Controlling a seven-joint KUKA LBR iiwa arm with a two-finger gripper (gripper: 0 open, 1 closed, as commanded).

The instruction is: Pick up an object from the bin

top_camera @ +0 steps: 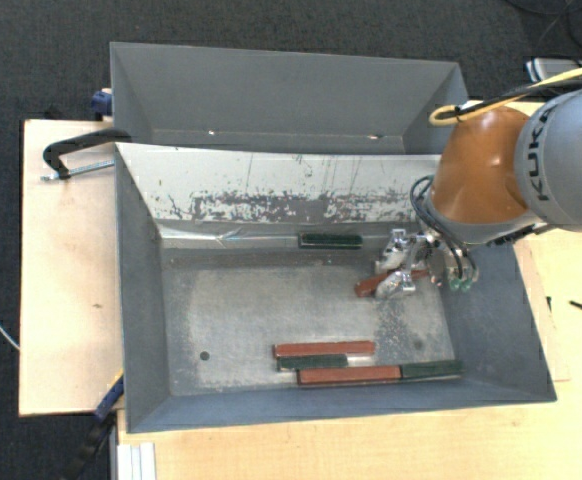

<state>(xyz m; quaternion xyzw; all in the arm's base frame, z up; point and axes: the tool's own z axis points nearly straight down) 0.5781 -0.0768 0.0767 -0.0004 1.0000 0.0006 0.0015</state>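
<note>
The pincer hangs low in the right half of the grey bin, beneath the arm's orange wrist cover. Whether it is open or closed cannot be told. A small reddish-brown piece lies between the pincer's fingers, sticking out on both sides. A dark green block rests against the far wall. Along the near wall, close together, lie 2 reddish-brown bars and 1 short green bar. A sound grasp likely needs the pincer centred over the small piece, across its narrow width, before closing.
</note>
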